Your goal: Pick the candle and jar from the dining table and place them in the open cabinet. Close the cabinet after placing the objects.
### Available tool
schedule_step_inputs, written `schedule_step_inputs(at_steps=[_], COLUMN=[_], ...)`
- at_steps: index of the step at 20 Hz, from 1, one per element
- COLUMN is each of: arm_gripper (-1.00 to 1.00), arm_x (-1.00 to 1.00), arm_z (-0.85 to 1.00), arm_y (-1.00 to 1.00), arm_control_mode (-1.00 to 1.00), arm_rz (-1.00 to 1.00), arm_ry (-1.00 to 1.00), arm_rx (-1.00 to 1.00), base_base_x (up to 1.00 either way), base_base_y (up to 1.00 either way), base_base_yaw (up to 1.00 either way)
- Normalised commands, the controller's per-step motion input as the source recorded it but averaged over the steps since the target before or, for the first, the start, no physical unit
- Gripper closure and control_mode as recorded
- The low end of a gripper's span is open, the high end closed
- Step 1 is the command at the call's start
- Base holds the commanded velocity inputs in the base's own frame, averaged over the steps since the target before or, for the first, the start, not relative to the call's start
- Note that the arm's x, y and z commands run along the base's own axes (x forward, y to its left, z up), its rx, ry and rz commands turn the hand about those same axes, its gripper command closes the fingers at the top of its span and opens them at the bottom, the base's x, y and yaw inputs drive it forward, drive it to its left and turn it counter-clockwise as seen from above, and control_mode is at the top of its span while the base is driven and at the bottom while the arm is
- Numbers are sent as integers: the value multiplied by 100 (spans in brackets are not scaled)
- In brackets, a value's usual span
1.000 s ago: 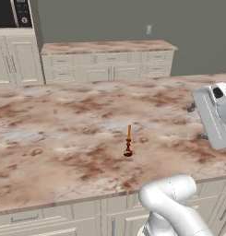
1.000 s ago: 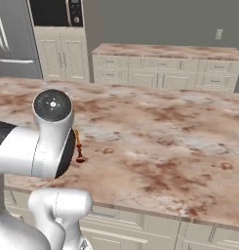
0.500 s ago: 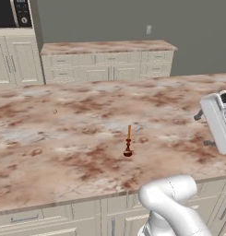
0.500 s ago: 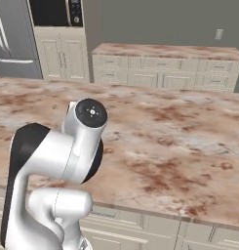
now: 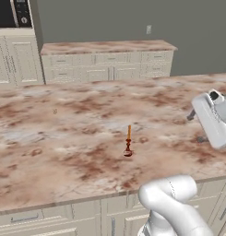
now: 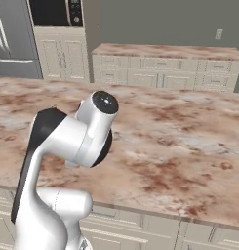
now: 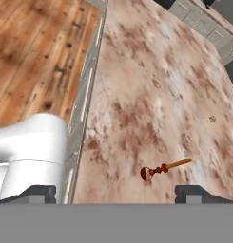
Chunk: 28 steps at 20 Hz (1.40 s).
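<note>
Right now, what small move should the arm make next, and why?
Probably bring the gripper down toward the candle. Its jaws stand open and hold nothing, the hand is well above the table, and the candle stands upright and untouched, lying beyond the fingertips in the hand view.

orange candle (image 5: 128, 133); red-brown marbled dining table (image 5: 63, 138)

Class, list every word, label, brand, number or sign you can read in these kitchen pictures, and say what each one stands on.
None can be read.
Microwave: its control panel shows small pale marks, too blurred to read.
Candle, dining table, drawer fronts: no lettering on them.
</note>
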Motion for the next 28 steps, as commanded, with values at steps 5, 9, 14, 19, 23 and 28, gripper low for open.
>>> schedule_step_inputs(at_steps=[5,9,14,19,23,28], arm_gripper=[-100,-100,-100,-100,-100,-100], arm_x=[35,42,39,33,36,37], arm_z=[-16,-13,-17,-31,-29,-20], arm_y=[0,0,0,0,0,0], arm_control_mode=[-100,-100,-100,-100,-100,-100], arm_rz=[0,-1,0,0,0,-2], arm_ry=[7,6,5,5,2,3], arm_rx=[8,6,1,0,2,3], base_base_x=[0,0,0,0,0,0], base_base_y=[0,0,0,0,0,0], base_base_yaw=[0,0,0,0,0,0])
